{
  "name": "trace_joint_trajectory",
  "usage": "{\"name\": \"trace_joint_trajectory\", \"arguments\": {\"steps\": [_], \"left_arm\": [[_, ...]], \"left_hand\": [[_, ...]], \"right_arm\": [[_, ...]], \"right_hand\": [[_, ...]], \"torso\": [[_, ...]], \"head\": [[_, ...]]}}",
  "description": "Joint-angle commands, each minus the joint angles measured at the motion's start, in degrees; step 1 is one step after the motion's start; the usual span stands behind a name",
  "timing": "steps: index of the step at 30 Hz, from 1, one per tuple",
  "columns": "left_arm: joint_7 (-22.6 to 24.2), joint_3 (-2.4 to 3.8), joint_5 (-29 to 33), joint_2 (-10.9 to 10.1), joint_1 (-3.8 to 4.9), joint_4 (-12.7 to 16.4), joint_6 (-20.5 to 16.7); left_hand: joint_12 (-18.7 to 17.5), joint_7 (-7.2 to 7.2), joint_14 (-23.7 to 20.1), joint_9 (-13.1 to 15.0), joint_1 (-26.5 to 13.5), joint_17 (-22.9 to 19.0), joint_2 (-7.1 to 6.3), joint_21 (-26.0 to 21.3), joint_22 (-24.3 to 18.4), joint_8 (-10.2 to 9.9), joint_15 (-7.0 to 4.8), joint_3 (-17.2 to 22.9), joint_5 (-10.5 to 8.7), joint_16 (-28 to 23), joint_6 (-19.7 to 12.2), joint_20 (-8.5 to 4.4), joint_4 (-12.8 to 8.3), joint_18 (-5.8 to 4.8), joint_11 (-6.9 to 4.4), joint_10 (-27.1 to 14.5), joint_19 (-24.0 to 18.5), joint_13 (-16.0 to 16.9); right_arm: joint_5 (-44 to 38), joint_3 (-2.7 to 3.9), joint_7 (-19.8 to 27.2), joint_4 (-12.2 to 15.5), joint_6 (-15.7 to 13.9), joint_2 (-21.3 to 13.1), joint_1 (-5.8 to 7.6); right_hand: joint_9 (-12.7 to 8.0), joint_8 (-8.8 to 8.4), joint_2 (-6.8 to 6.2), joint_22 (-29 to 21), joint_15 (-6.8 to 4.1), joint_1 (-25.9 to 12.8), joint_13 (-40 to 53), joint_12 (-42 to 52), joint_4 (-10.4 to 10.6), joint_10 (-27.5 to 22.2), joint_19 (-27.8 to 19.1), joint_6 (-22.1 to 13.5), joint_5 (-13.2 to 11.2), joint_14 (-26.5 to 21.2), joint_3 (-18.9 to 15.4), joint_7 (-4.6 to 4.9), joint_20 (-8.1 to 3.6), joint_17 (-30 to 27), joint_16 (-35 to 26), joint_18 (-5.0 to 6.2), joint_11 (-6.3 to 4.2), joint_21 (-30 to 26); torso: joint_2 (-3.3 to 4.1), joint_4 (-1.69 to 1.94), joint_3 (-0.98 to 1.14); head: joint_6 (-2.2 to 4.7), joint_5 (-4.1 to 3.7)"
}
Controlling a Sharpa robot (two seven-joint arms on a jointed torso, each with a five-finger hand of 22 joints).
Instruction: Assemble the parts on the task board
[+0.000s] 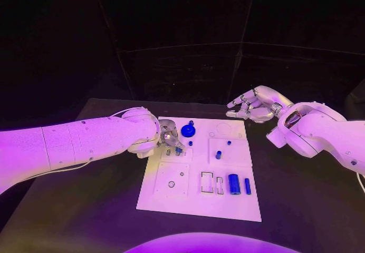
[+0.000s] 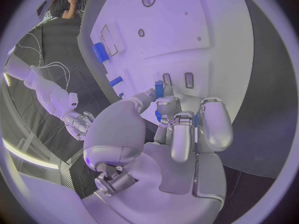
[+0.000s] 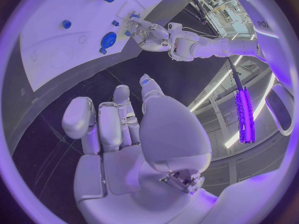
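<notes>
The white task board (image 1: 199,203) lies mid-table. My left hand (image 1: 169,137) hangs over its far left part and pinches a small blue part (image 2: 159,89) between thumb and a finger, just above two small slots (image 2: 189,79). A blue round knob (image 1: 188,130) stands right beside that hand. Short blue pegs (image 1: 218,155) sit further right, and a blue cylinder (image 1: 234,184) with a thin blue bar (image 1: 248,185) lies to the right of the near recesses. My right hand (image 1: 256,105) hovers off the board's far right corner, fingers loosely bent, holding nothing.
Empty rectangular recesses (image 1: 207,182) and a round hole (image 1: 171,184) mark the board's near half. Black table (image 1: 84,211) surrounds the board on all sides. My left forearm (image 1: 76,142) crosses the table's left side.
</notes>
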Motion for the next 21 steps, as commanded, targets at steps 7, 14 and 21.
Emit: {"name": "trace_joint_trajectory", "arguments": {"steps": [7,14,21], "left_arm": [[0.0,0.03,-2.3,-0.1,-0.24,-0.6,1.7],[-0.3,0.03,-3.2,0.0,-0.28,-1.1,4.0],[-0.5,0.03,-3.3,0.0,-0.28,-1.3,5.4]], "left_hand": [[0.2,-0.21,6.0,0.1,0.2,15.1,0.25,0.1,-0.2,0.2,0.12,10.0,0.00,0.2,-0.1,-0.03,-9.6,-0.69,0.02,0.4,0.3,0.0],[0.1,-0.21,6.0,0.1,0.2,15.1,0.25,0.0,-0.3,0.2,0.12,10.0,0.00,0.2,-0.1,-0.03,-9.6,-0.67,0.02,0.4,0.2,-0.1],[0.1,-0.22,6.0,0.1,0.1,15.1,0.16,0.0,-0.2,0.3,0.12,10.1,0.00,0.2,-0.1,-0.03,-9.6,-0.67,0.02,0.4,0.3,-0.1]], "right_arm": [[-0.1,0.04,0.7,-0.1,0.8,0.1,0.09],[-0.1,0.04,0.8,-0.2,1.1,0.3,0.08],[-0.1,0.03,0.8,-0.3,1.2,0.3,0.08]], "right_hand": [[0.0,0.41,0.87,-0.1,-0.14,0.1,-0.1,-0.2,-0.1,-0.3,-0.4,-0.1,0.4,1.3,-0.3,-0.13,0.05,-0.1,-0.2,0.66,-0.13,-0.3],[0.0,0.43,1.07,-0.2,-0.15,0.2,-0.3,-0.3,-0.1,-0.3,-0.4,-0.2,0.9,1.3,-0.2,-0.14,0.04,-0.1,-0.3,0.67,-0.15,-0.3],[0.0,0.43,1.07,-0.2,-0.15,0.2,-0.3,-0.3,-0.1,-0.3,-0.4,-0.2,0.9,1.3,-0.2,-0.14,0.04,-0.1,-0.3,0.67,-0.15,-0.3]], "torso": [[0.09,-0.03,-0.02],[0.13,0.02,-0.08],[0.08,-0.05,-0.03]], "head": [[-0.06,-0.17],[-0.26,-0.02],[-0.32,-0.08]]}}
